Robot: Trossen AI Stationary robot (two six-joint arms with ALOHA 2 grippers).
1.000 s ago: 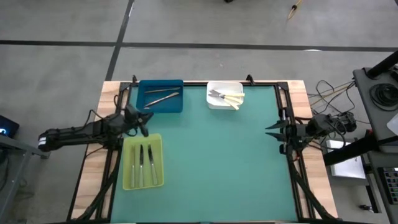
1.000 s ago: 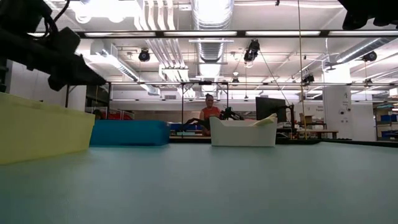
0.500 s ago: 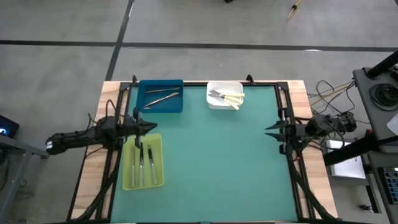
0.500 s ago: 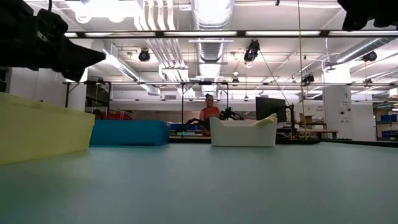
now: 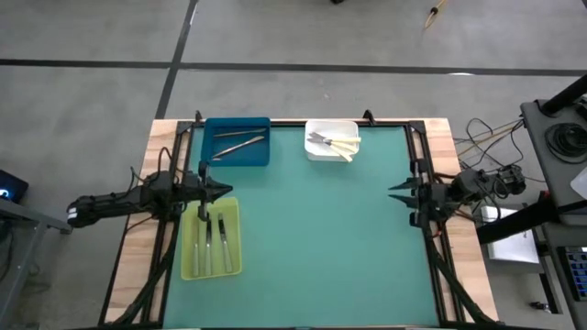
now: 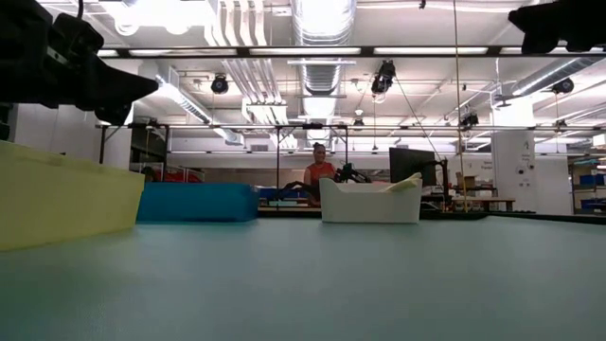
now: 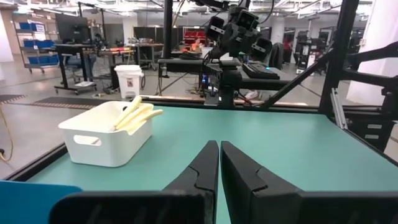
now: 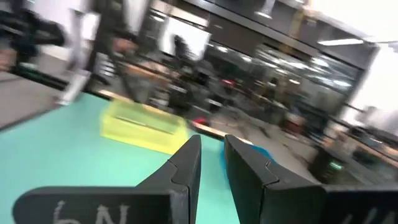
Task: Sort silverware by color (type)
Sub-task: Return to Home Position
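Since every piece of silverware point(image 5: 210, 234) seen from above lies in a tray and none is loose on the green table point(image 5: 321, 238), the sorting looks finished. That would explain why both arms sit at the sides with nothing held.

The left arm point(image 5: 138, 194) reaches in from the left edge. Its jaws are together and empty, raised above the far end of the yellow-green tray point(image 5: 188, 261) and pointing across the table. The right arm point(image 5: 459, 191) waits at the right edge, well away from all the trays. Its jaws point inward and show a narrow gap, with nothing between them.

Three grey metal pieces lie side by side along the yellow-green tray at the near left. The blue tray point(image 5: 213, 158), at the far left, holds two slim darker pieces point(image 5: 240, 144) lying crosswise. The white tray point(image 5: 316, 156), at the far middle, holds the knives with pale yellow handles point(image 5: 341, 144), piled loosely with some handles poking above the rim. I cannot count them exactly.
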